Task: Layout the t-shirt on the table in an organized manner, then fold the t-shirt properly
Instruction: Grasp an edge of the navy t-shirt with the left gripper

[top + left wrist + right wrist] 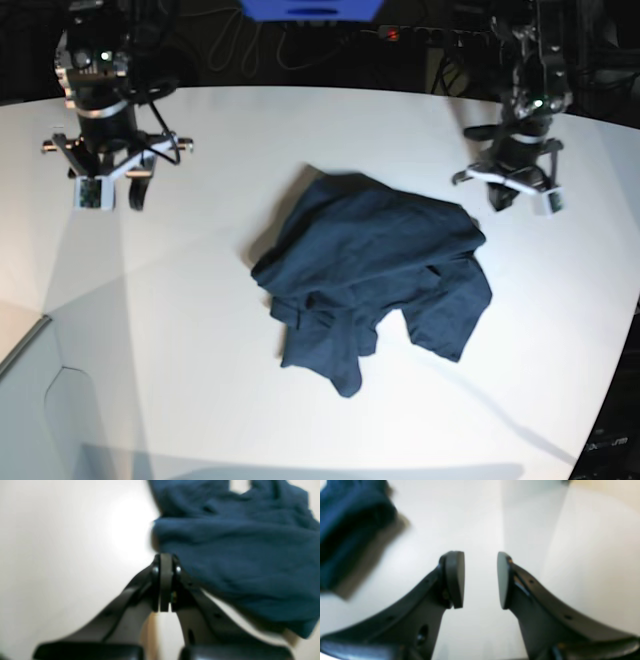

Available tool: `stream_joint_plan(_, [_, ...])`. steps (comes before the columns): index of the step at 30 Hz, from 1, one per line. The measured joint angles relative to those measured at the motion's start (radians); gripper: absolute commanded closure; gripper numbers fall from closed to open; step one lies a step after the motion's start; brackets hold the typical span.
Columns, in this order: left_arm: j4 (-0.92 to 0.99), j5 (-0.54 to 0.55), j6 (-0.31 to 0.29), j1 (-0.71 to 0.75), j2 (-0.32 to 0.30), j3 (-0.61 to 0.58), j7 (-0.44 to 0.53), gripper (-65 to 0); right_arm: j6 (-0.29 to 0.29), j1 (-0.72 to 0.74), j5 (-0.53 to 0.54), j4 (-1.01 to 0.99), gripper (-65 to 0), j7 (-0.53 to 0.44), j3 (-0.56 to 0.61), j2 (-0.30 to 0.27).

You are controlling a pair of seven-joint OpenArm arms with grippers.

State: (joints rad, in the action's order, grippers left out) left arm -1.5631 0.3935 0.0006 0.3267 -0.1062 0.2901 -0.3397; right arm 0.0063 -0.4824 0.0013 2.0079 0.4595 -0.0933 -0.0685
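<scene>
The left gripper (pixel 165 580), jaws pressed together on nothing, is hanging just beside the crumpled t-shirt (pixel 375 275); the right gripper (pixel 480 580), half open and empty, is farther away.

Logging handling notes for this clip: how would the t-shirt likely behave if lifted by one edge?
The t-shirt lies crumpled in soft folds on the table, so it is probably floppy and would drape and hang. Overlapping layers may lift together. It looks thin, so likely light.
</scene>
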Motion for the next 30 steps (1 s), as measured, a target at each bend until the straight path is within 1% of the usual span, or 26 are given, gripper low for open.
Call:
stream_joint_plan(3, [0.024,0.001,-0.001,0.015,-0.008,0.037,0.003,-0.4,-0.001,0.025,-0.002,0.0,-22.1,0.001,0.048,-0.009])
stream_joint_plan(6, [0.077,0.002,0.0,0.001,-0.007,0.033,-0.01,-1.2,0.0,0.045,0.003,0.0,-22.2,0.0,0.082,-0.006])
stream_joint_plan(8, [0.092,0.005,-0.004,-0.027,-0.001,0.03,-0.024,-5.9,-0.002,0.05,-0.001,0.0,-22.3,0.001,0.104,-0.006])
stream_joint_plan(11, [0.127,0.004,-0.006,-0.098,0.007,0.03,-0.008,-17.9,0.0,0.044,0.0,0.0,-22.4,0.006,0.143,-0.007])
stream_joint_plan(12, [0.142,0.001,-0.005,-0.121,0.015,0.026,-0.008,-20.9,0.0,0.044,0.0,-0.001,-22.4,0.008,0.146,-0.006])
stream_joint_plan(14, [0.175,0.002,-0.005,-0.148,0.026,0.008,-0.001,-25.2,0.0,0.044,0.0,-0.001,-22.4,0.008,0.146,-0.006])
stream_joint_plan(15, [0.193,0.006,-0.014,-0.159,0.03,-0.005,-0.01,-25.6,0.0,0.044,0.0,-0.001,-22.3,0.009,0.146,-0.006])
stream_joint_plan(17, [0.227,0.001,0.0,-0.175,0.037,-0.028,-0.012,-26.1,0.0,0.044,0.0,-0.001,-22.3,0.008,0.146,-0.006])
stream_joint_plan(18, [0.24,0.002,-0.002,-0.183,0.035,-0.046,-0.012,-26.1,0.0,0.044,0.0,-0.001,-22.3,0.008,0.145,-0.007])
stream_joint_plan(20, [0.276,0.002,-0.003,-0.215,0.034,-0.072,-0.009,-26.2,0.0,0.04,0.0,-0.001,-22.3,0.008,0.143,-0.024])
stream_joint_plan(22, [0.308,0.005,-0.008,-0.246,0.035,-0.082,-0.007,-26.2,0.0,0.038,0.0,-0.001,-22.3,0.009,0.143,-0.037])
stream_joint_plan(26, [0.363,0.001,-0.005,-0.274,0.034,-0.082,0.016,-26.4,0.0,0.036,0.0,-0.001,-22.3,0.009,0.141,-0.036])
stream_joint_plan(28, [0.369,0.004,-0.006,-0.281,0.034,-0.082,0.011,-29.4,0.0,0.036,0.0,-0.001,-22.3,0.008,0.141,-0.036])
stream_joint_plan(30, [0.37,0.004,-0.005,-0.289,0.034,-0.082,0.007,-36.6,0.0,0.036,0.0,-0.002,-22.3,0.009,0.141,-0.035])
